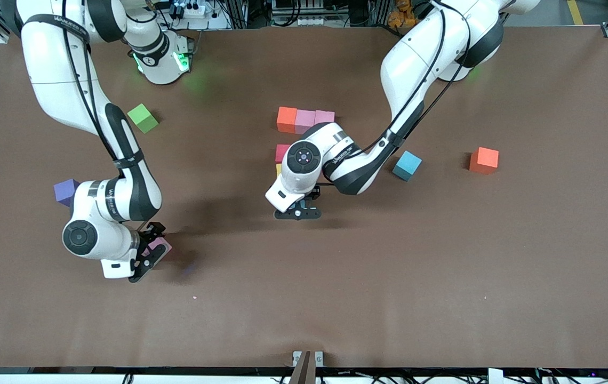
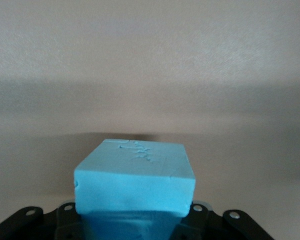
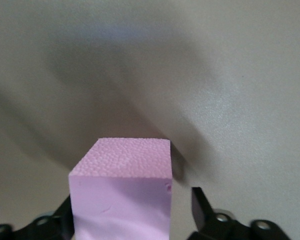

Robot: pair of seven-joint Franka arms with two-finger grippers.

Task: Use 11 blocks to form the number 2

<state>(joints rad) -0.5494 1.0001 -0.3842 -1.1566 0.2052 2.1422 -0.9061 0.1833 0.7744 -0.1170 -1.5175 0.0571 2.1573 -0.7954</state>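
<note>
With a light blue block [image 2: 135,182] pinched in the left gripper [image 1: 297,212] over bare table [image 1: 389,266], the right gripper [image 1: 149,255] straddles a pink block [image 3: 121,195], one finger [image 3: 199,207] standing apart, so a lopsided squeeze could skew it.

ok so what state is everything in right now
left gripper, shut on held blue cube, over the table
right gripper, fingers open around pink cube
pink cube, on the table, not gripped
top row, three cubes touching, placed
free blue cube, loose, untouched
lone orange cube, loose, untouched
purple cube, loose, beside the right arm
green cube, loose, apart
</note>
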